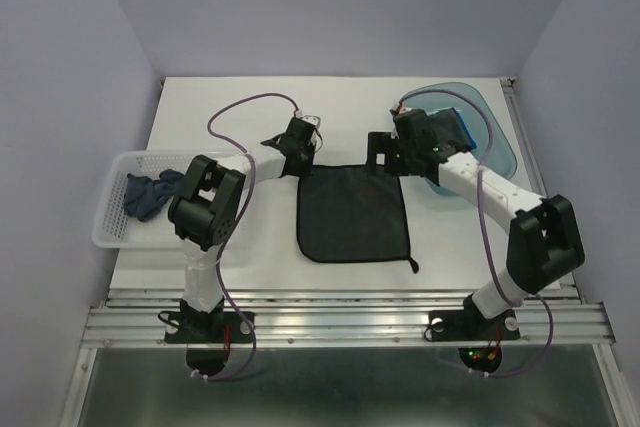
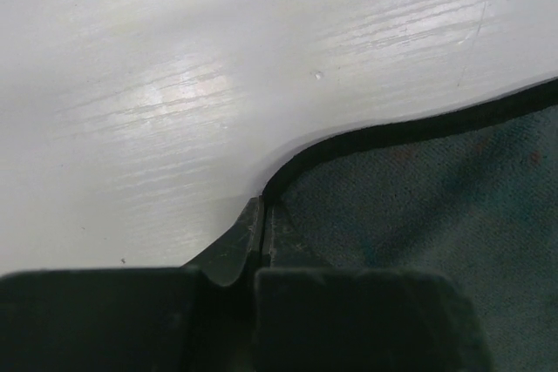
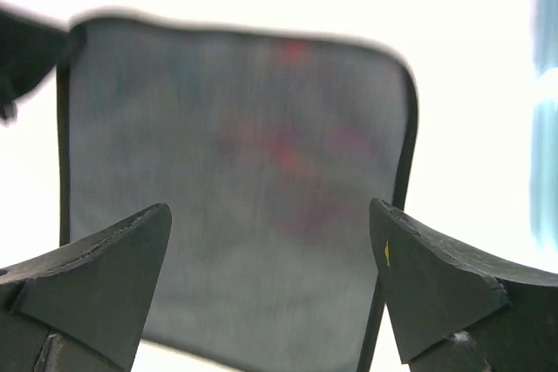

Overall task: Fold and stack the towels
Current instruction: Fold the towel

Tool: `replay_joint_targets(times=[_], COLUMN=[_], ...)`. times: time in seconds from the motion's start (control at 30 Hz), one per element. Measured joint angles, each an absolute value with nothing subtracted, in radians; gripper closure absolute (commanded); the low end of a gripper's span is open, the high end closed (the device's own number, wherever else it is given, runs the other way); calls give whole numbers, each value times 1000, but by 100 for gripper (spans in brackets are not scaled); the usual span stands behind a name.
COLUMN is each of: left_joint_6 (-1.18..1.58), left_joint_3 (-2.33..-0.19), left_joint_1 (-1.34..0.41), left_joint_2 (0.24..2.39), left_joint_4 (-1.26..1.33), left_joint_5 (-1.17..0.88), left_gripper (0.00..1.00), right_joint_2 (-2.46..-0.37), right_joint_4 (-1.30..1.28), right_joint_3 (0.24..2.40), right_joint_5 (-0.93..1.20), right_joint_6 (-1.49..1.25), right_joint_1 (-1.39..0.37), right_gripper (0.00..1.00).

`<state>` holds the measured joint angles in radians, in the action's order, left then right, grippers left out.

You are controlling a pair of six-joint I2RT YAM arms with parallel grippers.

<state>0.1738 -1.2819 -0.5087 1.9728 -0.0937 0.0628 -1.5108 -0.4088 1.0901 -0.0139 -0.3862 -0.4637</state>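
Table: a white table [image 1: 270, 272] carried everything, with both arm bases bolted at its near edge.
Dark towel: the dark towel [image 1: 353, 212] lay spread flat at the centre of the table between the two arms. It was near-black with black edging, and a small loop stuck out at its near right corner.
Basket: a white mesh basket [image 1: 115, 222] sat at the left edge of the table, beside the left arm's elbow.
Crumpled towel: a slate-blue crumpled towel [image 1: 150, 195] lay bunched inside the basket.
Left gripper: the left gripper [image 2: 264, 215] was down at the far left corner of the dark towel. Its fingers were clenched together on the black edging, which ran in between their tips.
Right gripper: the right gripper [image 3: 268, 208] hung over the far right corner of the dark towel. Its fingers were spread wide and grasped nothing, with the cloth showing blurred between them.
Tray: a translucent teal tray [image 1: 495, 117] lay at the far right of the table, behind the right wrist.
Grey towel: a dark grey towel with a blue edge [image 1: 465, 127] rested on the tray, partly hidden by the right arm.
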Motion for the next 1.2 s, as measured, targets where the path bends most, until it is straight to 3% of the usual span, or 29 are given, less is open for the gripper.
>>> replay_joint_targets(times=[0.47, 0.57, 0.6, 0.83, 1.1, 1.2], left_joint_6=[187, 189, 189, 192, 192, 192], left_joint_3=[-1268, -1268, -1268, -1268, -1268, -1268], left_joint_1=[-509, -509, -509, -509, -509, -509], left_joint_2=[1964, 1964, 1964, 1964, 1964, 1964], left_joint_4=[-85, -86, -86, -86, -86, -87], left_joint_5=[99, 107, 108, 114, 116, 118], left_gripper=[100, 100, 100, 100, 100, 100], right_joint_2=[-1973, -2012, -2019, -2056, -2106, -2114], right_joint_4=[-542, -577, -588, -618, -621, -620], right_joint_3=[1548, 1557, 1558, 1586, 1602, 1604], right_joint_5=[-189, -194, -198, -204, -202, -197], right_joint_6=[-36, -6, 1, 25, 33, 35], right_joint_1=[-451, -441, -439, -430, -425, -424], right_gripper=[3, 9, 17, 48, 52, 61])
